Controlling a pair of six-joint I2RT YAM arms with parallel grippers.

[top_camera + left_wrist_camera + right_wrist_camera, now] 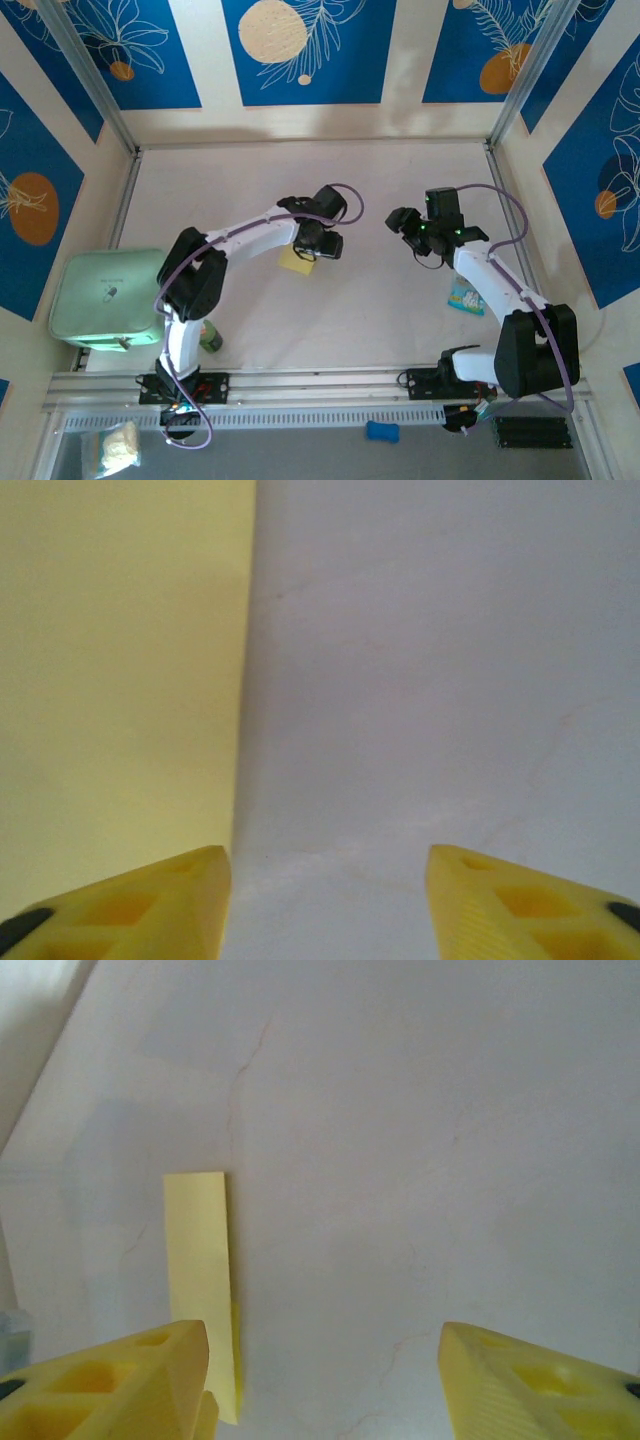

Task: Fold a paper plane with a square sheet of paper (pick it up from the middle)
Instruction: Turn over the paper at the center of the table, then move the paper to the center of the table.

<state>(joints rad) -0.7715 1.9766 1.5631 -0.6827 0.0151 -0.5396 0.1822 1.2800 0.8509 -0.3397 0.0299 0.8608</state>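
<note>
Thin pale-yellow paper sheet (120,680) is lying flat mid white table (400,175), probably mid-fold. Left gripper (328,880) is hovering at its edge, jaws spread, empty; right gripper (322,1360) is hovering apart, jaws spread. Next: pinching an edge to crease.

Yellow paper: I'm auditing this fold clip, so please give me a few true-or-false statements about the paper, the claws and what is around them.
1. The yellow paper lies on the table next to the left claw. True.
2. The left claw is clamped on the paper. False: its fingers stand apart with bare table between them, and the paper is off to one side.
3. The right claw holds the blue-green packet. False: it is open and empty, and the packet lies on the table beside the right arm.
4. A pale green box sits at the table's left edge. True.
</note>
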